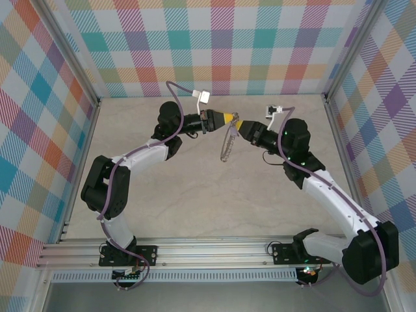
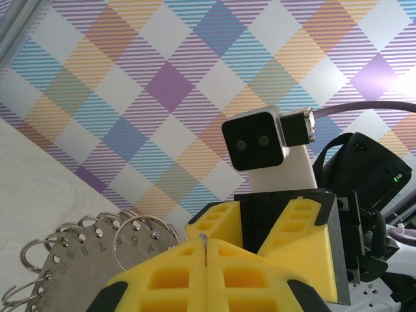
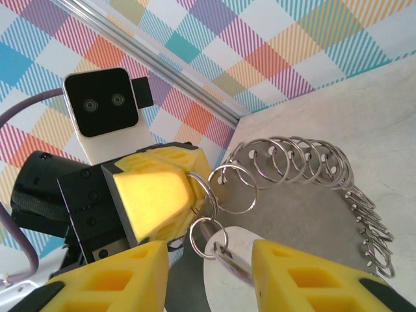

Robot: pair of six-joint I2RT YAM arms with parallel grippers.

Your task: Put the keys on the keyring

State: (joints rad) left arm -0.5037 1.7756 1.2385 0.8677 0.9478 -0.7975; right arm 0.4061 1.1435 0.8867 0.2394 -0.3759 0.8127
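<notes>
Above the table's far middle, the keyring [image 1: 227, 145] hangs from my left gripper [image 1: 228, 118]. It is a thin grey metal hoop [image 3: 312, 214] fringed with silvery split rings [image 3: 296, 159]. In the left wrist view my left gripper [image 2: 205, 246] is shut on a thin metal edge of it, with the numbered rim [image 2: 71, 253] to the left. My right gripper [image 1: 239, 125] faces it tip to tip. Its yellow fingers [image 3: 312, 276] stand apart around the key [image 3: 235, 261], a small pale lilac key hanging from a small ring [image 3: 209, 235] at the left gripper's tip [image 3: 153, 195].
Checked walls and metal frame posts [image 1: 84, 78] enclose the pale tabletop [image 1: 214, 201]. Both arms reach in from the rail [image 1: 208, 250] at the near edge and meet at the far middle. The left wrist's camera [image 2: 257, 140] sits close behind the left fingers.
</notes>
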